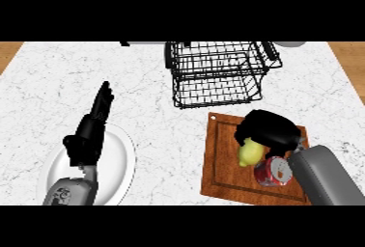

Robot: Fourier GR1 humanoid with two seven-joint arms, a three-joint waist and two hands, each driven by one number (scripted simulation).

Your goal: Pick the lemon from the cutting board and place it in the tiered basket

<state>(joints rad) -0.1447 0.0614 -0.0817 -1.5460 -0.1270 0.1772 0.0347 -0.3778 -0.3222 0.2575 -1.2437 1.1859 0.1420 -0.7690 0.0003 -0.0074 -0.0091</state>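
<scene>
Right hand (267,129) is down over the board (222,170), fingers curled round the top of the lemon (249,153), which sits on the board and pokes out yellow beneath the palm. Just beside it, touching or near enough, lies a red can (272,172), tucked against the grey forearm. The basket (217,72) stands beyond the board's far edge, black wire, nothing visible inside. Left hand (91,129) rests over a white plate (122,159), fingers straight and pointing up
</scene>
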